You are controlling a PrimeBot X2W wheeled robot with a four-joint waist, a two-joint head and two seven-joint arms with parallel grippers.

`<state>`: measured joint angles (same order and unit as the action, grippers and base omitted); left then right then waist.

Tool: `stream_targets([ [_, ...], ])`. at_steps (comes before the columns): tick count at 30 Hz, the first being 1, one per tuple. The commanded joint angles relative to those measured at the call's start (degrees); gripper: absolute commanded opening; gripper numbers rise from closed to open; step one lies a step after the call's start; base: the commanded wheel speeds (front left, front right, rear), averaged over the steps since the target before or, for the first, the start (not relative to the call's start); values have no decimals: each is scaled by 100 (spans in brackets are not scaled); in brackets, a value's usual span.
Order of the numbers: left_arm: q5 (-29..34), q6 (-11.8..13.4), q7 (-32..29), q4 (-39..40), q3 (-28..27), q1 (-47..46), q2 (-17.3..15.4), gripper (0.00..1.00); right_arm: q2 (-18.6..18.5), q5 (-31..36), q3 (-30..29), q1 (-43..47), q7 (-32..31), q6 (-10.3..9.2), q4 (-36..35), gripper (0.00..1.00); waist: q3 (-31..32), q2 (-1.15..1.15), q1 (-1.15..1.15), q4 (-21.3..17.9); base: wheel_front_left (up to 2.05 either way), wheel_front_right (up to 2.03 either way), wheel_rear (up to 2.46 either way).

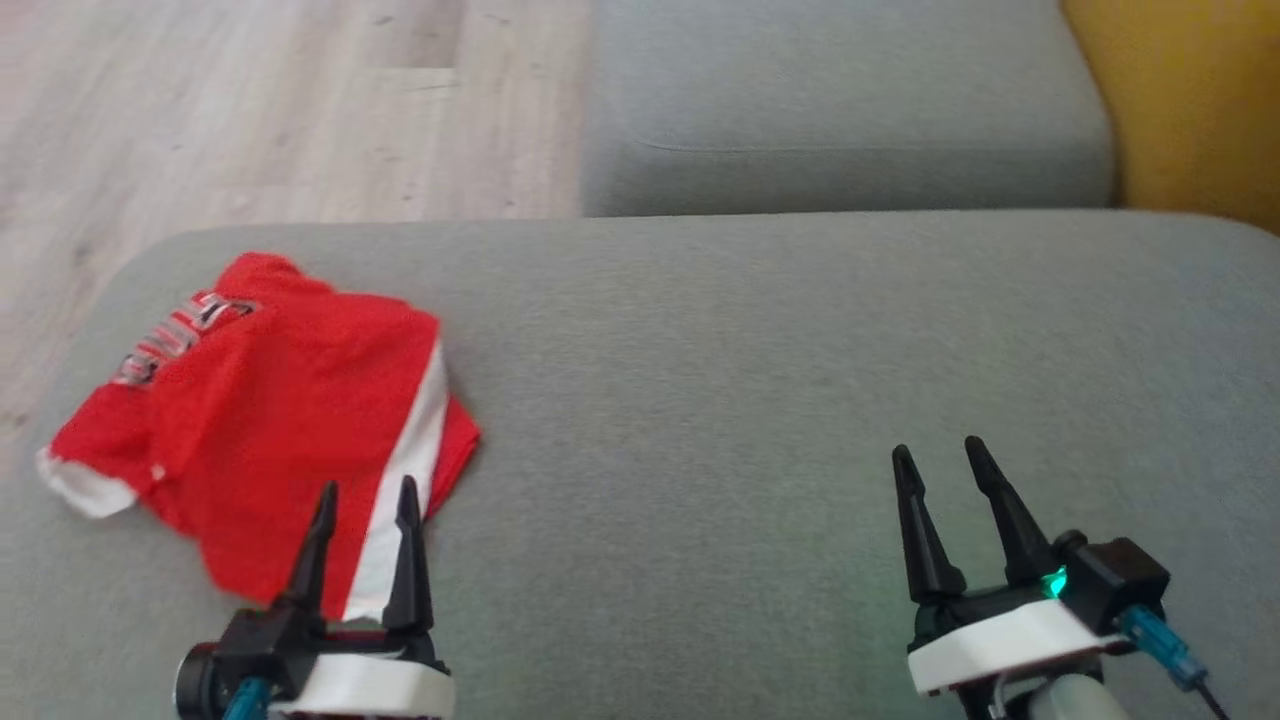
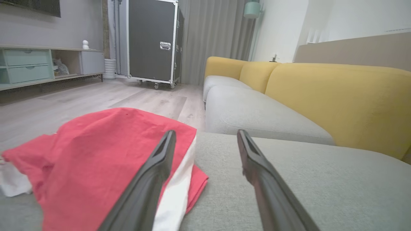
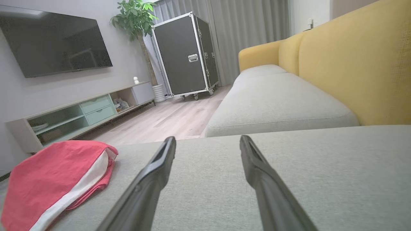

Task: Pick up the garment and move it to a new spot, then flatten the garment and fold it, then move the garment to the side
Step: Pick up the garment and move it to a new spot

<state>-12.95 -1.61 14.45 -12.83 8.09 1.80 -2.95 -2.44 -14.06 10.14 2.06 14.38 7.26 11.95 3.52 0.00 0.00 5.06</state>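
A folded red cloth garment (image 1: 270,400) with a broad white stripe, white hems and lettering near its far edge lies at the centre left of the head view, on a wide grey fabric sofa cushion (image 1: 750,400). At the lower left, the left tool (image 1: 367,495) has its two dark fingers a narrow gap apart and holds nothing. Its tips overlap the garment's near edge beside the stripe, and I cannot tell whether they touch the cloth. At the lower right, the right tool (image 1: 937,450) is likewise parted and empty, over bare cushion well apart from the garment. A pale wooden floor (image 1: 250,110) fills the upper left. In the right wrist view a yellow upholstered backrest (image 3: 353,64) rises at the upper right.
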Motion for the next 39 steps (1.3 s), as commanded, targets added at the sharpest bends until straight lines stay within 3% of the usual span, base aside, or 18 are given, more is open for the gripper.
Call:
stream_targets([
  [1,80,-34,55,166,-250,-150,7,100,-43,-58,178,-127,62,23,-171,100,58,0,0,318,0,0,0],
  [23,430,-207,55,161,-812,189,7,100,-43,-372,770,62,62,23,-114,100,441,0,0,1549,0,0,0],
  [39,528,-290,55,149,-947,20,-43,100,-43,-354,682,28,62,23,-169,100,290,0,0,1575,0,0,0],
])
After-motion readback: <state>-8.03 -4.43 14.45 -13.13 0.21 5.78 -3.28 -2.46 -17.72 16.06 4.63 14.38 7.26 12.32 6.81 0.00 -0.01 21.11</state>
